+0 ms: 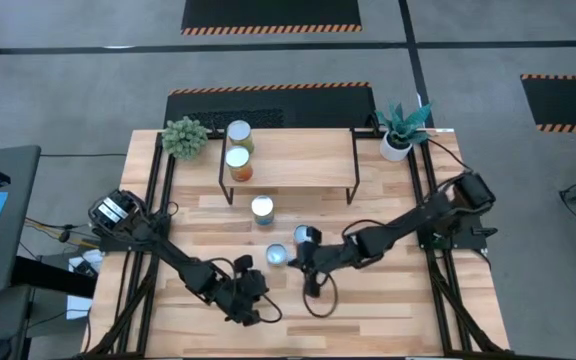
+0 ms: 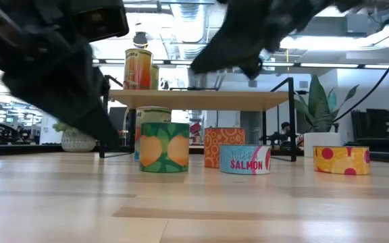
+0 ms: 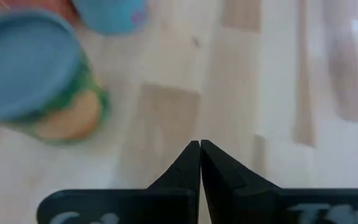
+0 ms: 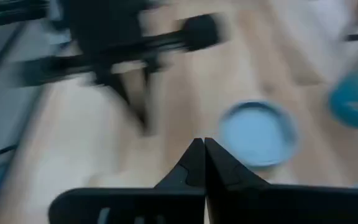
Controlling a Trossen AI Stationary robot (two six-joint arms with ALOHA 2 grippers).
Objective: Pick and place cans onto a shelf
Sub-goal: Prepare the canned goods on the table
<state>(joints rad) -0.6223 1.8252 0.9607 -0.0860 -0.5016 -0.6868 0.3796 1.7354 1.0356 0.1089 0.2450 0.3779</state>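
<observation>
Shelf (image 2: pixel 201 99): orange can (image 2: pixel 138 69) on top, left end
Below shelf: green can (image 2: pixel 163 146), salmon tin (image 2: pixel 244 159)
Right of shelf: yellow tin (image 2: pixel 341 160)

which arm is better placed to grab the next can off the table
Probably the right. Its hand hangs right beside the blue-topped can, shut and empty. The left hand, also shut, sits nearer the table's front edge, farther from every loose can.

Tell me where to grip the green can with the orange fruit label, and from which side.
Grip the green can across its curved side wall, near the top, coming straight down from above. It stands upright with its flat round top facing up, so fingers can likely straddle it. The SALMON tin sits close beside it. Both the left gripper and right gripper are shut and must open first.
</observation>
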